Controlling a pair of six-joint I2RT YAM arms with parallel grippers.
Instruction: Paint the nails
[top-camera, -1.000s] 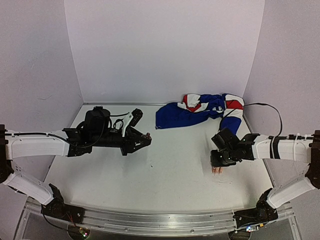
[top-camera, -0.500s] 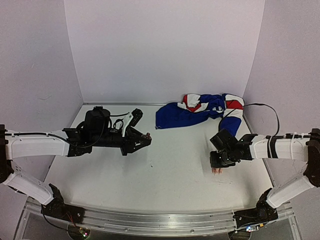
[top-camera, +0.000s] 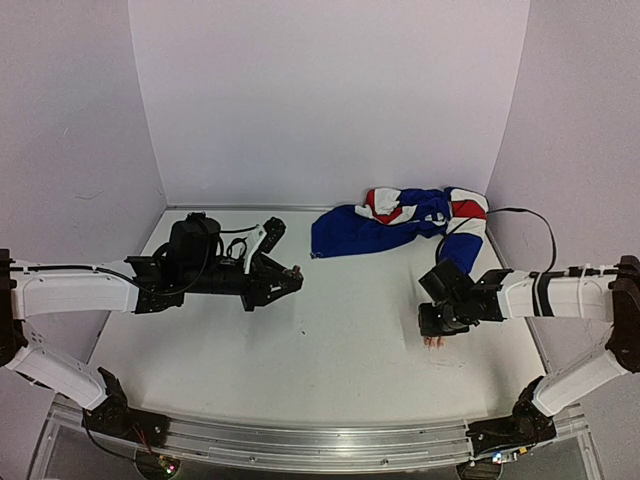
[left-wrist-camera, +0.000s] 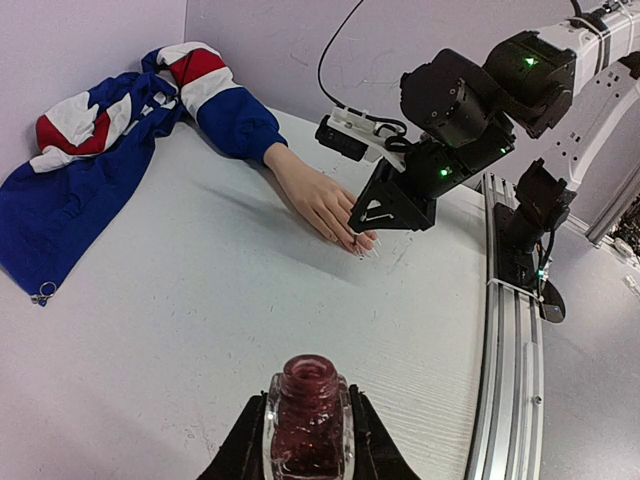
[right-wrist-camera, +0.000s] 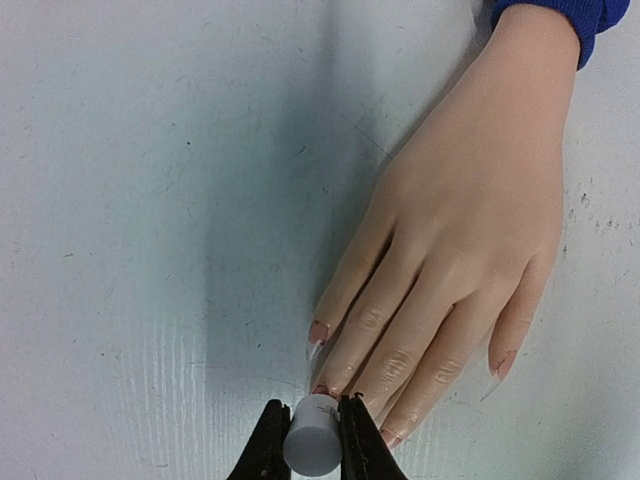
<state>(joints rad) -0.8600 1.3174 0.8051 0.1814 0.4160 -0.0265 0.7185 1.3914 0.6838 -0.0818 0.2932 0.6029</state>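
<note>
On the right side of the white worktop (top-camera: 330, 345) the mannequin hand (right-wrist-camera: 450, 250) lies palm down, fingers slightly spread, a blue sleeve (right-wrist-camera: 548, 18) at its wrist. Its nails (right-wrist-camera: 318, 333) point toward the right gripper (right-wrist-camera: 312, 440), which is clenched on a small white cap (right-wrist-camera: 312, 452) right at the middle fingertips — whether it touches them I cannot tell. Well apart, the left gripper (left-wrist-camera: 307, 448) grasps an upright, uncapped bottle (left-wrist-camera: 308, 410) of dark red polish.

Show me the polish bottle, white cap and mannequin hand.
polish bottle (left-wrist-camera: 308, 425): left wrist view, glass body.
white cap (right-wrist-camera: 313, 437): right wrist view, its top.
mannequin hand (right-wrist-camera: 470, 230): right wrist view, back of hand.
</note>
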